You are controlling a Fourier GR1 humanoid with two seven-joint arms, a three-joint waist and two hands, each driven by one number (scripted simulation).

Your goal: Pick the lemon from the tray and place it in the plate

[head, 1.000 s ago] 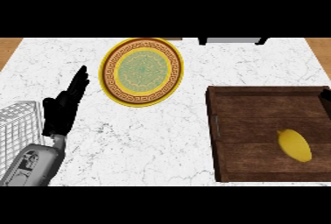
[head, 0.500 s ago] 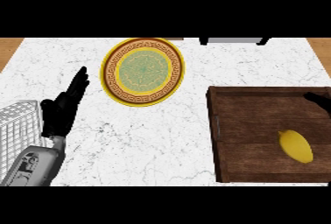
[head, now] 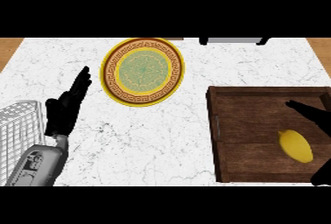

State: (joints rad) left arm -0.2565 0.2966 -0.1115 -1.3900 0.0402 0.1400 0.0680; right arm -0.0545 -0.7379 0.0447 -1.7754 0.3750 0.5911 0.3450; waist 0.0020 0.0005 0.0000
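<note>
My right hand (head: 311, 114), fingers released, hovers above the lemon (head: 295, 146) lying in the tray (head: 245, 131); I should lower squarely over its middle before closing, then carry it to the plate (head: 142, 71).

No readable text, labels, brands or numbers anywhere in view. The plate (head: 142, 71) carries only a decorative key-pattern band round its rim and a green patterned centre, no lettering. The wooden tray (head: 258, 131) and the marble counter (head: 149, 144) bear no markings.
</note>
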